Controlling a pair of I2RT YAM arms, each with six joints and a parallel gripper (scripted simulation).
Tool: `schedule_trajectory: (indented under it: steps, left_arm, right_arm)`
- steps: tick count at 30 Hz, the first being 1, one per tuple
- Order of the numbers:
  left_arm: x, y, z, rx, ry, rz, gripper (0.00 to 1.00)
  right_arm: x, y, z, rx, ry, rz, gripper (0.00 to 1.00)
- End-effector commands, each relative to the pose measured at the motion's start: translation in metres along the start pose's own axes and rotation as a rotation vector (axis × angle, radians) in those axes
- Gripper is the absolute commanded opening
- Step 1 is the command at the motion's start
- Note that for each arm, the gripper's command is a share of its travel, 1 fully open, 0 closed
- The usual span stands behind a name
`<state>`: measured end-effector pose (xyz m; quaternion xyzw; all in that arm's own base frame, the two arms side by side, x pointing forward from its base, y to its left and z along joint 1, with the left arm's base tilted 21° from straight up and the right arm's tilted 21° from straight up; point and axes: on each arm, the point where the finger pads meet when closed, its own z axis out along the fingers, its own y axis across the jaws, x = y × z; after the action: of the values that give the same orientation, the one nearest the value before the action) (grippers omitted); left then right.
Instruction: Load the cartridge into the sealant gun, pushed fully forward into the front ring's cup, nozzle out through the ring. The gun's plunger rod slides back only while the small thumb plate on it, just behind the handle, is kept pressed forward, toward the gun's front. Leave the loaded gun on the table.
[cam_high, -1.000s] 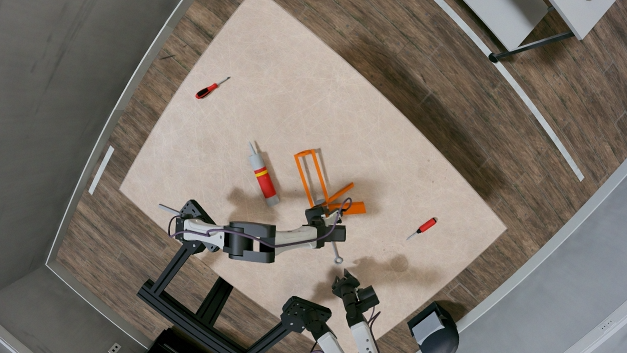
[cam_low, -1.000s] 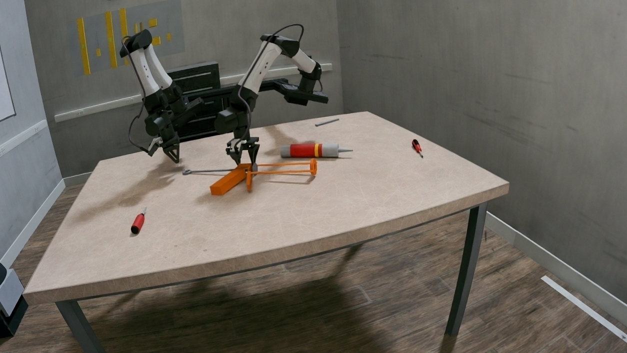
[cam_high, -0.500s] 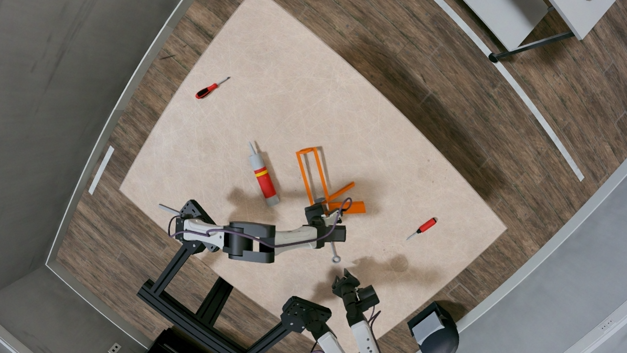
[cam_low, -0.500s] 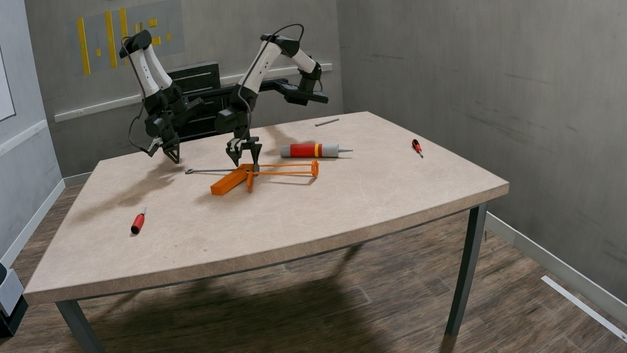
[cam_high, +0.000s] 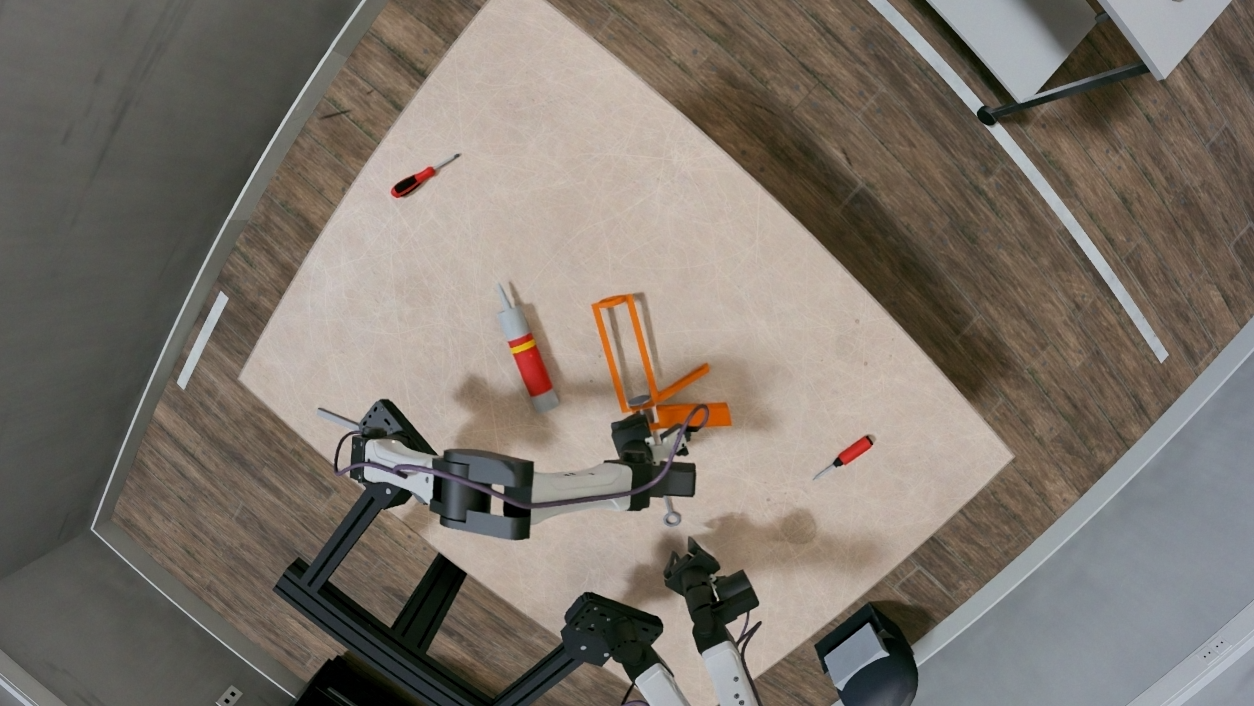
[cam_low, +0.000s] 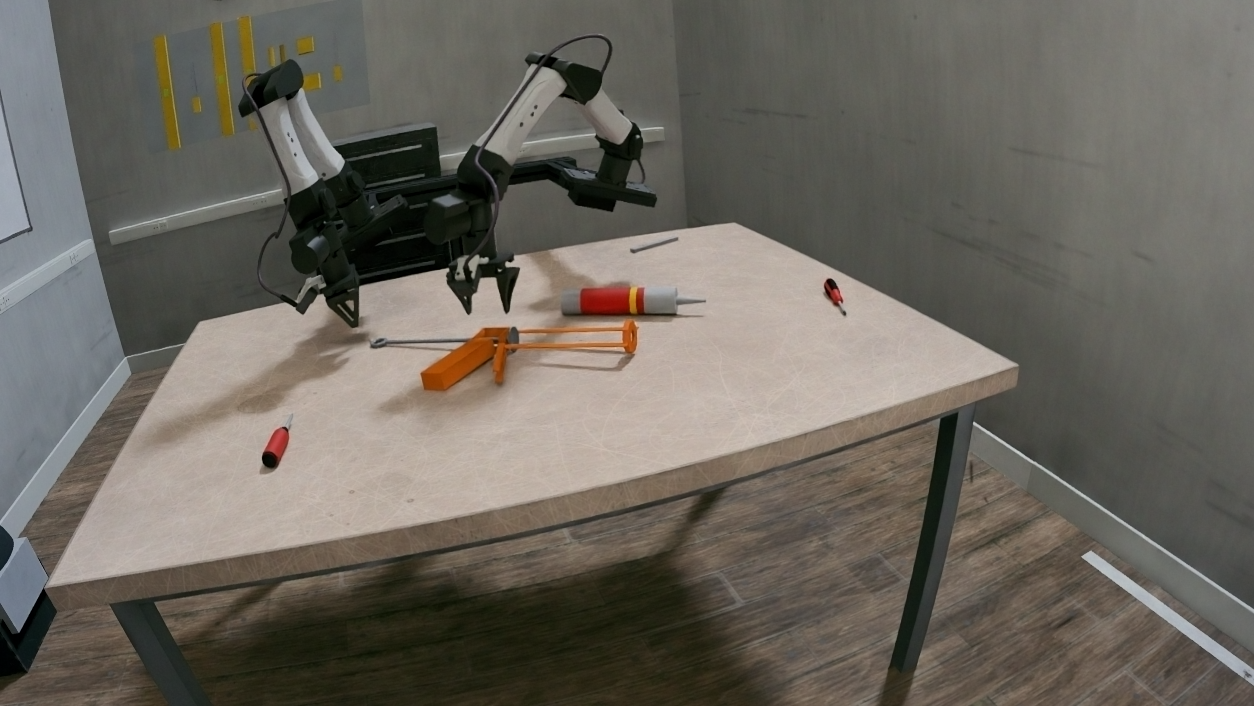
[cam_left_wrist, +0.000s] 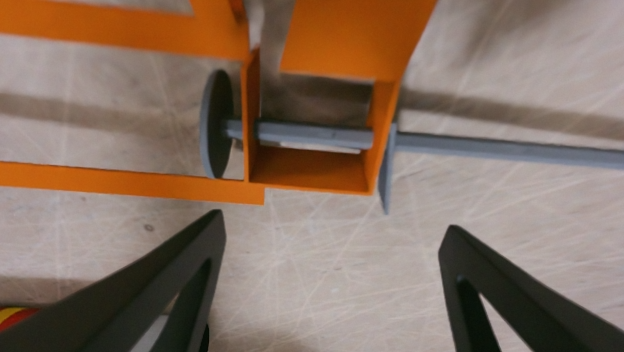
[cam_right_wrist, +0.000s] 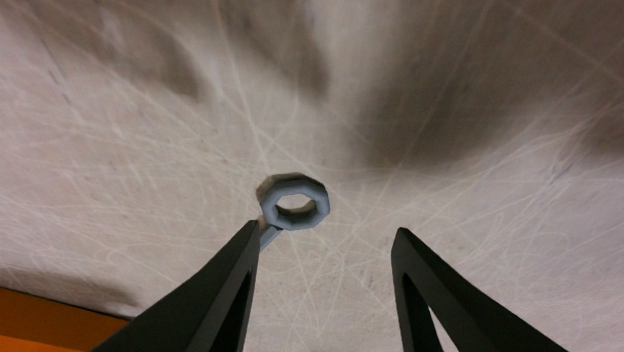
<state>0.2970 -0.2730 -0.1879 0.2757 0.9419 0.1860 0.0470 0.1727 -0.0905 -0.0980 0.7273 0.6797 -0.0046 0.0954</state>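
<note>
The rod (cam_high: 669, 506) (cam_low: 421, 341) (cam_left_wrist: 510, 150) (cam_right_wrist: 270, 237) looks drawn back — loading remains. The cartridge (cam_high: 530, 360) (cam_low: 611, 300) (cam_left_wrist: 16, 317) lies beside the gun (cam_high: 693, 413) (cam_low: 465, 359) (cam_left_wrist: 310, 182) (cam_right_wrist: 55, 320); the left gripper (cam_high: 671, 442) (cam_low: 487, 306) (cam_left_wrist: 333, 230) and right gripper (cam_high: 682, 550) (cam_low: 331, 317) (cam_right_wrist: 326, 236) stand spread, empty.
</note>
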Motion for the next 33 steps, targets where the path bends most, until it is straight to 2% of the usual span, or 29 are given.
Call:
schedule_trajectory:
  steps: [1,6,9,11,14,24,25,33]
  left_arm:
    - [-0.006,-0.004,-0.013,0.004,-0.017,-0.005,0.76]
    - [0.016,0.005,0.023,-0.012,0.018,0.001,0.76]
    - [0.012,0.005,0.019,-0.01,0.018,0.001,0.76]
    - [0.005,0.0,0.005,-0.008,0.005,0.016,0.76]
    - [0.012,0.0,0.013,-0.019,0.035,0.024,0.76]
    - [0.012,-0.002,0.016,-0.01,0.016,0.009,0.76]
    - [0.012,-0.002,0.016,-0.015,0.026,0.016,0.99]
    - [0.012,0.0,0.012,-0.016,0.03,0.017,0.99]
  right_arm:
    - [-0.002,0.005,-0.001,-0.016,-0.003,0.002,0.51]
    - [-0.002,0.005,-0.001,-0.016,-0.003,0.002,0.51]
    - [-0.002,0.005,-0.001,-0.016,-0.003,0.002,0.51]
    - [-0.002,0.005,-0.001,-0.016,-0.003,0.002,0.51]
    - [-0.002,0.005,-0.001,-0.016,-0.003,0.002,0.51]
    - [-0.002,0.005,-0.001,-0.016,-0.003,0.002,0.51]
    - [-0.002,0.005,-0.001,-0.016,-0.003,0.002,0.51]
    - [-0.002,0.005,-0.001,-0.016,-0.003,0.002,0.51]
